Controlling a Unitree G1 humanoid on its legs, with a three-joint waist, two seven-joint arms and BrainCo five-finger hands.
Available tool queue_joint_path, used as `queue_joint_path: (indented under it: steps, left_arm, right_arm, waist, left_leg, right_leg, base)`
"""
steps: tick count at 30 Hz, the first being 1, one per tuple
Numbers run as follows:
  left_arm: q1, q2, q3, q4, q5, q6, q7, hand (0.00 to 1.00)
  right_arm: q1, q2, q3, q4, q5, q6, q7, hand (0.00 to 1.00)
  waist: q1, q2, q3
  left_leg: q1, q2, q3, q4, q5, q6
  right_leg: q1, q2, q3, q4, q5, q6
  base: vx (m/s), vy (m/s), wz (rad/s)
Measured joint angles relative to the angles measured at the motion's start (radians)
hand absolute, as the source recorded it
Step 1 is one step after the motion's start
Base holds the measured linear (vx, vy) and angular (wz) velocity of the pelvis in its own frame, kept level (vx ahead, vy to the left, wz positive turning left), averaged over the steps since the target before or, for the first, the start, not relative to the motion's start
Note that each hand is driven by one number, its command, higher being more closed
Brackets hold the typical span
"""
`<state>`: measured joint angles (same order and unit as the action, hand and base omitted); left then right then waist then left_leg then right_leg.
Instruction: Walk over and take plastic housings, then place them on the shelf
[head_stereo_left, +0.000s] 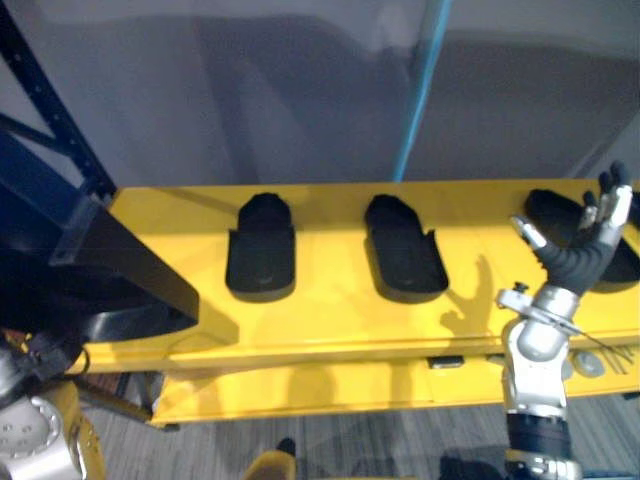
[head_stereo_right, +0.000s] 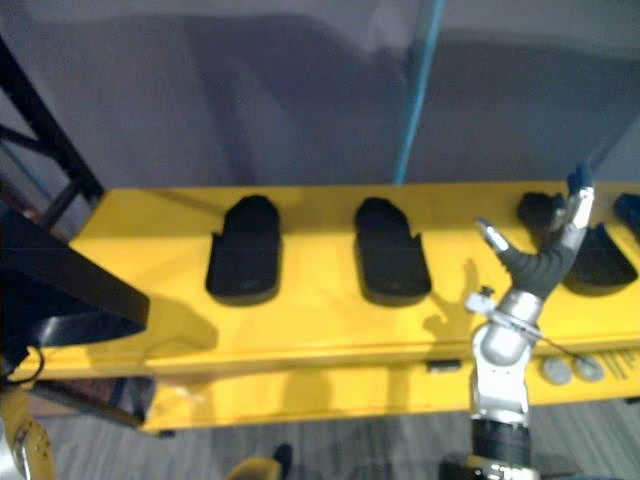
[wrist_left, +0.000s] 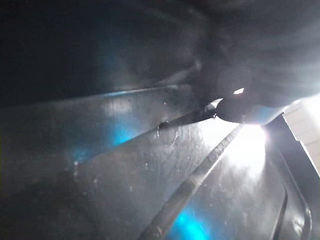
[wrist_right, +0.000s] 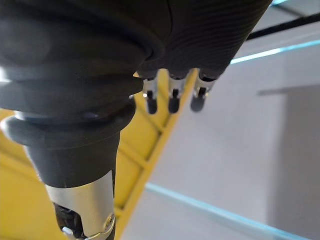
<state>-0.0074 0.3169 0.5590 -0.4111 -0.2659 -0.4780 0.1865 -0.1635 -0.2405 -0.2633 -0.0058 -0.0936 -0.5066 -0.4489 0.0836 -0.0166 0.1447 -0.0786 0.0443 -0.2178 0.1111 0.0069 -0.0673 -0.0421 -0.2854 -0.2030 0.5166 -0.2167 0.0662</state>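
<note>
Four black plastic housings lie in a row on the yellow shelf: one at the left, one in the middle, one at the right and one partly in view at the far right edge. My right hand is raised over the right housing, open, with straight fingers and nothing in it. Another large black plastic housing hangs close in front of me at the left, level with the shelf's left end. Its dark inner surface lies right against the left wrist camera. My left hand is hidden behind it.
A dark blue rack upright stands at the far left. A light blue pole rises behind the shelf against a grey wall. Small grey discs lie on the lower yellow ledge at the right. Bare shelf shows between the housings.
</note>
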Motion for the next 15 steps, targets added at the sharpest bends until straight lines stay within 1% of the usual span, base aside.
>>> queue_joint_path:
  steps: [1, 2, 3, 4, 6, 7, 8, 10, 11, 12, 14, 15]
  left_arm:
    - [-0.010, -0.004, -0.010, 0.010, 0.001, 0.023, 0.005, 1.00]
    - [-0.007, -0.007, -0.014, 0.010, 0.001, 0.026, 0.004, 1.00]
    - [0.009, -0.010, -0.023, 0.007, 0.000, 0.030, -0.002, 1.00]
    - [0.029, -0.022, -0.032, -0.008, -0.001, 0.029, -0.022, 1.00]
    - [0.044, -0.022, -0.035, -0.028, 0.000, 0.027, -0.043, 1.00]
    - [0.064, -0.022, -0.033, -0.061, -0.001, 0.018, -0.051, 1.00]
    - [0.090, -0.023, -0.032, -0.094, -0.002, -0.009, -0.051, 1.00]
    - [0.116, -0.023, -0.033, -0.126, 0.000, -0.036, -0.050, 1.00]
    - [0.137, -0.025, -0.032, -0.139, 0.006, -0.054, -0.041, 1.00]
    - [0.147, -0.029, -0.032, -0.140, 0.010, -0.055, -0.036, 1.00]
    - [0.171, -0.053, -0.031, -0.140, 0.012, -0.054, -0.033, 1.00]
    - [0.178, -0.072, -0.031, -0.139, 0.032, -0.053, -0.030, 1.00]
  right_arm:
    - [0.011, -0.002, -0.002, -0.044, 0.000, -0.002, -0.013, 0.00]
    - [0.012, -0.002, -0.003, -0.052, 0.000, -0.002, -0.013, 0.00]
    - [0.012, -0.002, -0.005, -0.078, 0.001, -0.005, -0.018, 0.00]
    - [0.012, -0.004, -0.005, -0.097, 0.000, -0.003, -0.024, 0.00]
    - [0.014, -0.004, -0.002, -0.106, -0.001, 0.005, -0.036, 0.00]
    - [0.014, -0.004, 0.001, -0.130, -0.005, 0.012, -0.042, 0.00]
    - [0.011, -0.004, 0.010, -0.171, -0.022, 0.012, -0.047, 0.00]
    - [0.009, -0.002, 0.023, -0.225, -0.036, 0.011, -0.044, 0.00]
    - [0.001, 0.004, 0.052, -0.262, -0.038, 0.009, -0.023, 0.00]
    - [-0.007, 0.013, 0.071, -0.276, -0.037, 0.004, -0.009, 0.00]
    - [-0.018, 0.031, 0.114, -0.306, -0.044, -0.001, -0.010, 0.00]
    - [-0.021, 0.044, 0.135, -0.322, -0.073, -0.019, -0.023, 0.00]
  waist:
    - [-0.005, -0.027, -0.009]
    - [-0.004, -0.027, -0.009]
    - [0.004, -0.015, -0.008]
    - [0.015, 0.023, -0.007]
    - [0.013, 0.044, -0.018]
    - [0.016, 0.057, -0.026]
    - [0.020, 0.066, -0.033]
    - [0.021, 0.074, -0.038]
    - [0.022, 0.075, -0.039]
    - [0.023, 0.076, -0.038]
    - [0.022, 0.076, -0.039]
    - [0.021, 0.077, -0.038]
  left_leg:
    - [-0.012, -0.018, -0.006, -0.007, -0.004, -0.029]
    - [-0.012, -0.018, -0.006, -0.009, -0.004, -0.033]
    - [-0.013, -0.013, -0.003, -0.016, -0.005, -0.043]
    - [-0.014, 0.019, 0.014, -0.010, -0.006, -0.059]
    - [-0.014, 0.045, 0.048, -0.006, -0.003, -0.064]
    - [-0.009, 0.065, 0.075, -0.002, -0.003, -0.064]
    - [-0.009, 0.081, 0.107, 0.003, -0.003, -0.065]
    - [-0.008, 0.092, 0.127, 0.008, -0.003, -0.064]
    - [-0.003, 0.098, 0.148, 0.017, -0.003, -0.064]
    - [0.001, 0.099, 0.157, 0.026, -0.003, -0.064]
    - [0.010, 0.099, 0.174, 0.039, -0.003, -0.063]
    - [0.008, 0.098, 0.186, 0.041, -0.003, -0.054]
  right_leg:
    - [0.015, 0.010, 0.018, -0.098, 0.047, 0.027]
    - [0.023, 0.010, 0.018, -0.111, 0.039, 0.040]
    - [0.055, 0.021, 0.007, -0.178, 0.008, 0.080]
    - [0.077, 0.053, -0.007, -0.222, 0.009, 0.095]
    - [0.088, 0.074, -0.018, -0.232, 0.011, 0.091]
    - [0.098, 0.092, -0.018, -0.244, 0.013, 0.086]
    - [0.099, 0.100, -0.017, -0.252, 0.016, 0.082]
    - [0.100, 0.108, -0.016, -0.252, 0.013, 0.076]
    - [0.101, 0.113, -0.011, -0.246, 0.007, 0.068]
    - [0.108, 0.113, -0.012, -0.243, 0.003, 0.062]
    - [0.123, 0.111, -0.023, -0.225, -0.012, 0.059]
    - [0.135, 0.103, -0.054, -0.207, -0.030, 0.058]
  base:
    - [-0.03, -0.160, 0.25]
    - [-0.02, -0.226, 0.15]
    - [0.01, -0.202, -0.09]
    - [0.01, -0.220, -0.03]
    - [0.02, -0.137, 0.02]
    - [0.04, -0.099, -0.10]
    - [0.03, -0.087, -0.14]
    - [0.02, -0.045, -0.11]
    - [0.01, -0.020, -0.09]
    - [0.01, -0.007, -0.09]
    - [-0.02, 0.003, 0.19]
    - [-0.04, 0.011, 0.51]
